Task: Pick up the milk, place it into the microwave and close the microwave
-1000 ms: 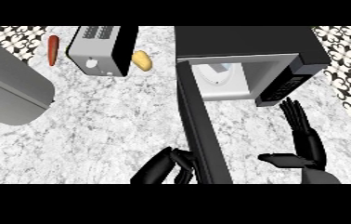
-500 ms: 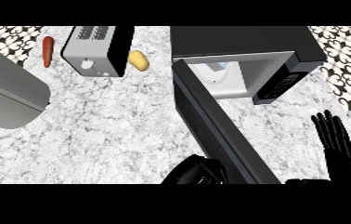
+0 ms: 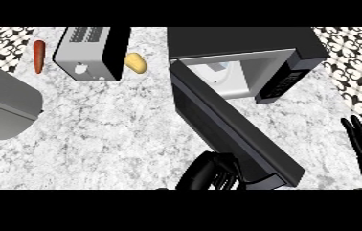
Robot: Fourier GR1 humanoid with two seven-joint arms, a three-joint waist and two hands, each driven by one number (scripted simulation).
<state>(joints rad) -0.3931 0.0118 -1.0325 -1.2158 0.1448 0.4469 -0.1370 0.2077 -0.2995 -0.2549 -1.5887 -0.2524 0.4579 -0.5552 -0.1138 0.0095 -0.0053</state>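
The black microwave stands at the back right with its door part open, slanting from the hinge at the cavity's left down toward the lower right. Inside the pale cavity the white milk carton stands on the round turntable. My left hand is low in the middle, on the door's outer side near its free end, with its fingers laid against the door. Of my right hand only straight fingers show at the right edge, pointing up and holding nothing.
A silver and black toaster sits at the back left, with a yellow potato-like item beside it and a red sausage-like item further left. A grey rounded vessel fills the left edge. The marble counter lies between.
The door has swung round to the right, toward the cavity, with my left hand following on its outer side. My right hand has drawn off to the right edge.
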